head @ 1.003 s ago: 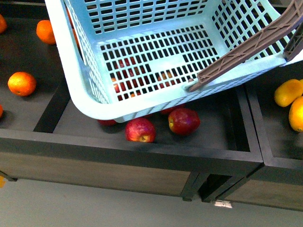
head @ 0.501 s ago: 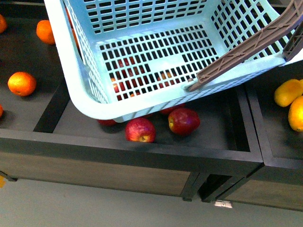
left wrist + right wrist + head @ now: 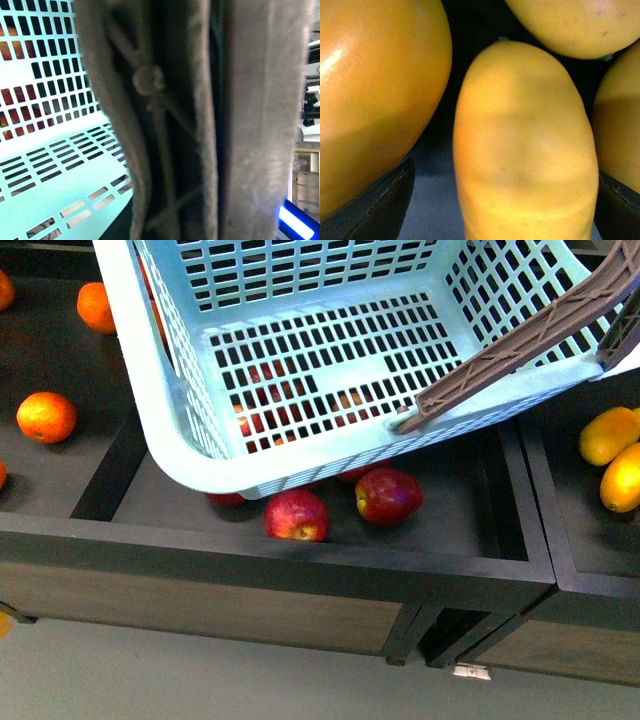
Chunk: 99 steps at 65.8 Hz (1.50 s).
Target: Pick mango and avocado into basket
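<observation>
Basket (image 3: 190, 475) hangs tilted over apples (image 3: 297, 515) by its handle (image 3: 165, 125), mouth open for fruit; L fingers hidden, can't tell grip. R gripper (image 3: 495, 215) spread astride mango (image 3: 525, 145) in shelf's right bin (image 3: 590, 540), other mangoes (image 3: 375, 90) crowding; not yet clenched.

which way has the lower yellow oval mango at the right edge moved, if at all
Yes, the mango shifted slightly left, toward the dark shelf divider.
</observation>
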Available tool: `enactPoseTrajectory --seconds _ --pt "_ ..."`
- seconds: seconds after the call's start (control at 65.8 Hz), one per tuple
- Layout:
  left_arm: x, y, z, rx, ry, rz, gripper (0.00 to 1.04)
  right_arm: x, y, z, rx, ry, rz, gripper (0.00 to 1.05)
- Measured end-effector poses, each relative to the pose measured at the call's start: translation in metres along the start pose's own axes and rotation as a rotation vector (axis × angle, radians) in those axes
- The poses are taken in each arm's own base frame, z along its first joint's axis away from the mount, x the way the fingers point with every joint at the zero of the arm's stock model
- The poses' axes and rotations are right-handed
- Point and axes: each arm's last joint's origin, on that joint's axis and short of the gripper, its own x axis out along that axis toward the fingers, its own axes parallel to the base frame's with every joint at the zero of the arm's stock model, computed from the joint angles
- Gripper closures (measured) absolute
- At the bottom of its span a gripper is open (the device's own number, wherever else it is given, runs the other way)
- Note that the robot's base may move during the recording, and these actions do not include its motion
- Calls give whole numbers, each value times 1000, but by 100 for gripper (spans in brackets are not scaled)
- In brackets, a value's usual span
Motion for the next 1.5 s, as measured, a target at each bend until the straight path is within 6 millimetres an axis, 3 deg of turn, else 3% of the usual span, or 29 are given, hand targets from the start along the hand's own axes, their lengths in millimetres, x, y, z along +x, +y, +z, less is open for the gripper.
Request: enactPoseTrajectory --seconds 0.167,0.41,0.699,0.881,1.14,1.307,1.504 --pt "0 0 0 0 -1 1 90 1 -2 -3 27 11 -7 10" --pt "0 0 0 0 -1 0 90 3 1 -15 95 26 9 47" --pt "0 0 0 0 -1 0 90 -25 10 -19 209 -69 74 51" --pt "0 0 0 0 -1 1 90 -81 5 4 240 -221 112 51" --pt "0 0 0 0 -1 1 90 -193 7 39 233 -501 141 51" --pt "0 0 0 0 -1 1 90 -251 34 51 229 -620 203 51" --pt "0 0 0 0 1 0 90 -305 87 58 151 -744 256 51"
